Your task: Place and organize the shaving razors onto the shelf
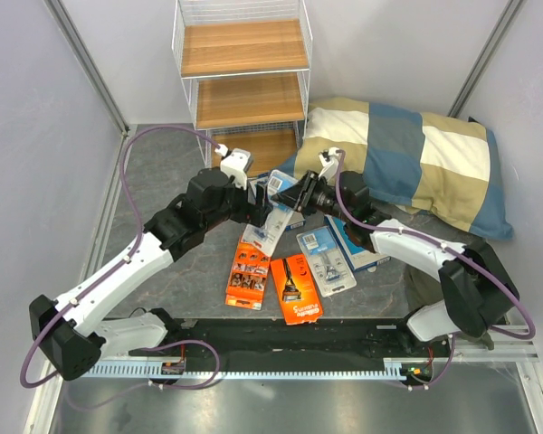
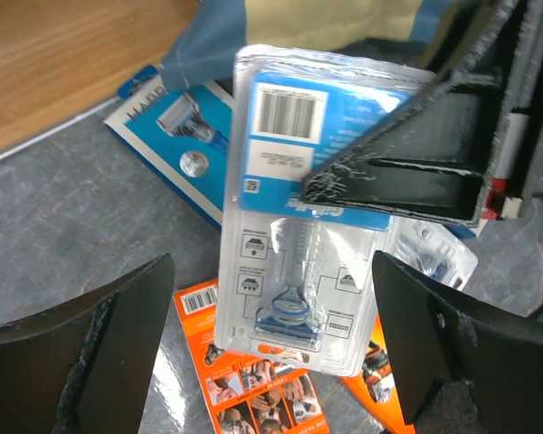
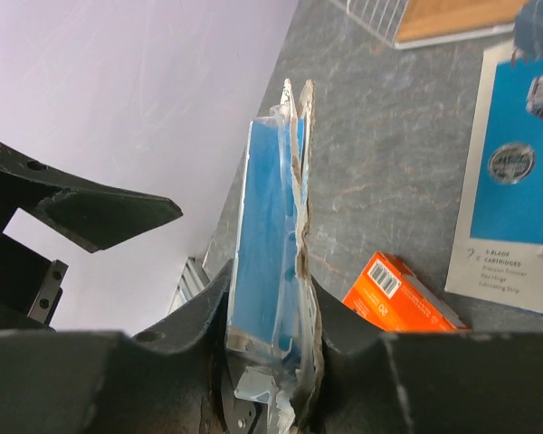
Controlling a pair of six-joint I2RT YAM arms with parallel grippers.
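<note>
A clear blister razor pack with a blue top (image 1: 270,226) hangs tilted above the floor between my two arms. My right gripper (image 1: 290,206) is shut on its blue top end; in the right wrist view the pack (image 3: 273,244) stands edge-on, pinched between the jaws of that gripper (image 3: 273,339). My left gripper (image 2: 271,362) is open, its fingers (image 2: 90,362) wide to either side of the pack's lower end (image 2: 299,271) without touching it. Two orange packs (image 1: 247,274) (image 1: 296,287), another clear pack (image 1: 326,260) and two blue boxes (image 1: 357,244) (image 1: 281,183) lie on the floor. The shelf (image 1: 244,81) stands behind, with bare wooden tiers.
A blue-and-beige checked pillow (image 1: 416,158) lies to the right of the shelf, close behind the right arm. Grey walls close in on both sides. Purple cables loop off both arms.
</note>
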